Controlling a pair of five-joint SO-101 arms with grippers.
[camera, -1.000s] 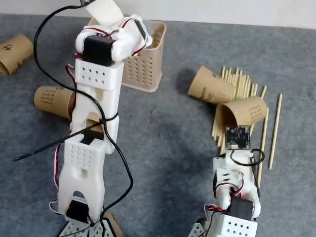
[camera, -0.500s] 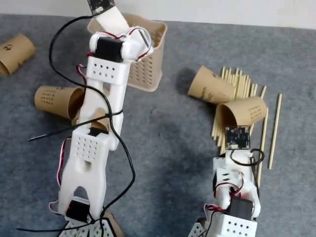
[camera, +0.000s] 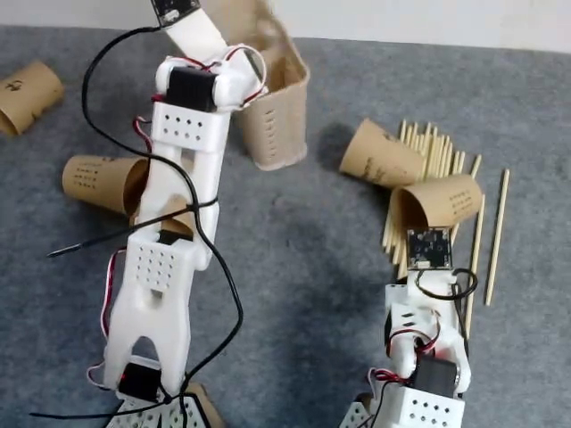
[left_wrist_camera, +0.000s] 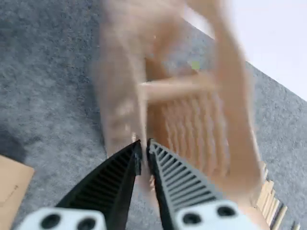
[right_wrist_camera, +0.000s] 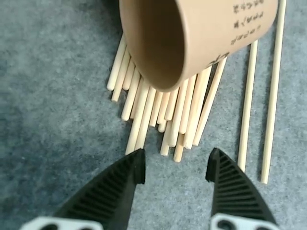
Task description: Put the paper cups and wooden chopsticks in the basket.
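pinching a wall of the basket (camera: 281,116) with the left gripper (left_wrist_camera: 143,144), jaws drawn almost together on the slotted plastic. holding the basket tilted at the far edge of the grey mat (camera: 294,267), too blurred to say whether touching the mat or clear of it.

hovering low over the mat with the right gripper (right_wrist_camera: 176,155), jaws partly open and gripping nothing, just short of the near ends of the bundled wooden chopsticks (right_wrist_camera: 165,115). lying on its side across that bundle, a paper cup (right_wrist_camera: 192,38), mouth open toward the right gripper. resting just beyond it, a second cup (camera: 382,153), also on its side, against the far end of the bundle. set apart on the bundle's outer side, two loose chopsticks (right_wrist_camera: 273,96), flat on the mat.

lying sideways beside the left arm (camera: 174,205), a third cup (camera: 94,181) with its mouth end behind the arm, and farther out near the mat's edge a fourth cup (camera: 27,94), well apart from the basket.
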